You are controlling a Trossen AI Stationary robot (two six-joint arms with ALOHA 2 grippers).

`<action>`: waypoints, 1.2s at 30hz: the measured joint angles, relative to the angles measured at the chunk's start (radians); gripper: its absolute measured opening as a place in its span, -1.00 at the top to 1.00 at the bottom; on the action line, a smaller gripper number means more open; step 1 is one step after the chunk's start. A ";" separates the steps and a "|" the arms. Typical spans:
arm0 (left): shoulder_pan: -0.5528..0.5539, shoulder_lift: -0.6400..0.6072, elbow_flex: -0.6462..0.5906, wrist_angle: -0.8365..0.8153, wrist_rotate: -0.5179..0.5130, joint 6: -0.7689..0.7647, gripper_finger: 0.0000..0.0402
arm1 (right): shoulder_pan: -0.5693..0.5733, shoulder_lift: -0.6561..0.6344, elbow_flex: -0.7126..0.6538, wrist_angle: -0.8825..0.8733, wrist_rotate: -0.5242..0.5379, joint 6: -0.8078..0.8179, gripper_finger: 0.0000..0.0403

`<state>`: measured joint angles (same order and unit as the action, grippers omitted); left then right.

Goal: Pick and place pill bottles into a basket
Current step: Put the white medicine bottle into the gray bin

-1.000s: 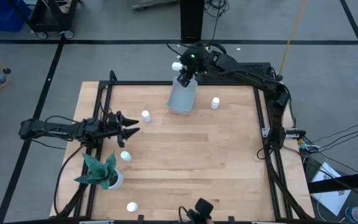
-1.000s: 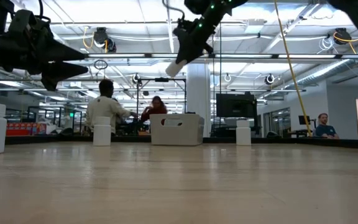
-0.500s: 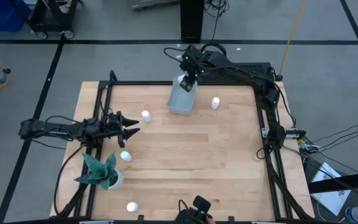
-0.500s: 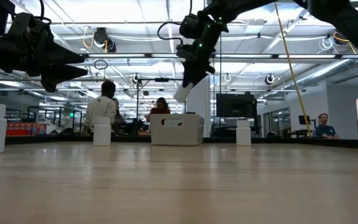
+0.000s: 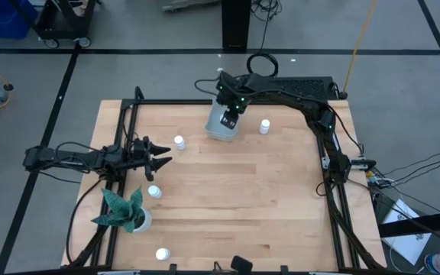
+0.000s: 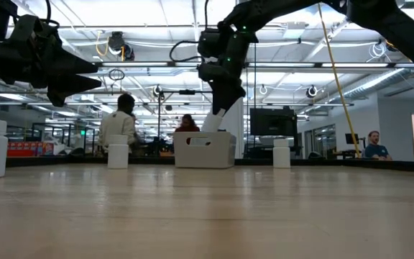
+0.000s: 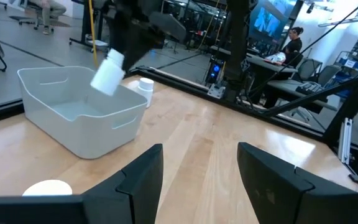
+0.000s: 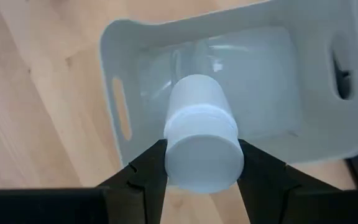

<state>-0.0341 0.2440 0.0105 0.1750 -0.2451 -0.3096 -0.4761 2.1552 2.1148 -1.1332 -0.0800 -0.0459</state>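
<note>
- The right tool (image 8: 202,163) pinches a pill bottle (image 8: 202,133) directly over the basket (image 8: 124,50), at the bench's (image 5: 228,198) far edge.
- Judged best: lower until the bottle is seemingly inside the rim, then release so it can't bounce out.
- The left tool (image 5: 159,153) waits spread, near the plant (image 5: 124,210).

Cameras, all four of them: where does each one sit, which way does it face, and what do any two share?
High view: overhead, straight down on the table; both arms show.
Low view: at tabletop height, level toward the room; the right hand lowers a pill bottle over the basket.
Left wrist view: on the waiting left arm, facing the basket; its own open fingers show.
Right wrist view: looks down past its fingers into the basket.
Shared: both wrist views show the held bottle above the basket.
</note>
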 joint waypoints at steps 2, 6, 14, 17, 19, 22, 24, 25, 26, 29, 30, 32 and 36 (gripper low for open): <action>0.000 0.000 0.000 0.000 0.000 0.000 -0.05 | 0.019 0.016 0.000 -0.021 0.019 -0.016 0.24; 0.000 0.000 0.000 0.000 0.000 -0.006 -0.05 | 0.045 0.053 0.000 -0.054 0.073 -0.035 0.25; 0.000 0.000 0.000 0.000 0.001 -0.008 -0.05 | 0.046 0.083 0.000 -0.084 0.078 -0.062 0.24; 0.000 0.000 0.000 0.000 0.001 -0.008 -0.05 | 0.046 0.085 0.000 -0.079 0.076 -0.073 0.24; 0.000 0.000 0.000 0.000 0.001 -0.008 -0.05 | 0.046 0.091 0.000 -0.076 0.073 -0.084 0.23; 0.000 0.000 0.000 -0.003 0.002 -0.008 -0.05 | 0.045 0.103 -0.001 -0.068 0.050 -0.090 0.23; 0.000 0.000 0.000 -0.009 0.002 -0.008 -0.05 | 0.046 0.115 -0.001 -0.056 0.050 -0.099 0.24; 0.000 0.000 0.000 -0.010 0.001 -0.008 -0.05 | 0.046 0.118 -0.001 -0.052 0.046 -0.100 0.25; 0.000 0.000 0.000 -0.013 0.001 -0.008 -0.05 | 0.046 0.119 -0.001 -0.052 0.039 -0.099 0.25; 0.000 0.000 0.000 -0.017 0.001 -0.010 -0.05 | 0.046 0.127 -0.001 -0.048 0.035 -0.101 0.22; 0.000 0.000 0.000 -0.016 0.001 -0.010 -0.05 | 0.046 0.128 -0.001 -0.046 0.036 -0.101 0.21; 0.000 0.000 0.000 -0.018 0.001 -0.010 -0.05 | 0.046 0.130 -0.001 -0.046 0.038 -0.101 0.20; 0.000 0.000 0.000 -0.023 0.001 -0.010 -0.05 | 0.046 0.130 -0.001 -0.041 0.027 -0.115 0.22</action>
<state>-0.0344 0.2440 0.0105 0.1522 -0.2441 -0.3192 -0.4298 2.2847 2.1139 -1.1746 -0.0528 -0.1604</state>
